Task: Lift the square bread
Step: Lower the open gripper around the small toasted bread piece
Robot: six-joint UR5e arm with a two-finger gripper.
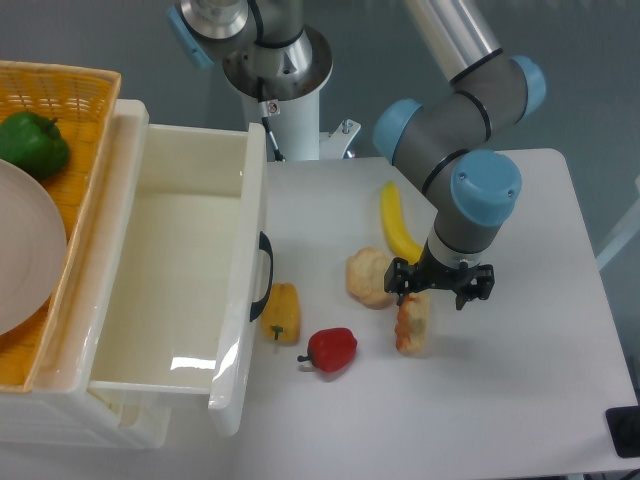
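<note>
A single fixed camera looked down from high at the front of the white table [520, 400], facing the arm's base [280, 60] at the far edge. It stood at middling range, taking in the tabletop and white bin [190, 290] at left.

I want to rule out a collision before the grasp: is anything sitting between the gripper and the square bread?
Nothing visible does. The gripper hangs directly over the upper end of the square bread, with no object between them. The round bun lies just to the side, close to the bread, and the banana lies behind; neither blocks the descent.
</note>
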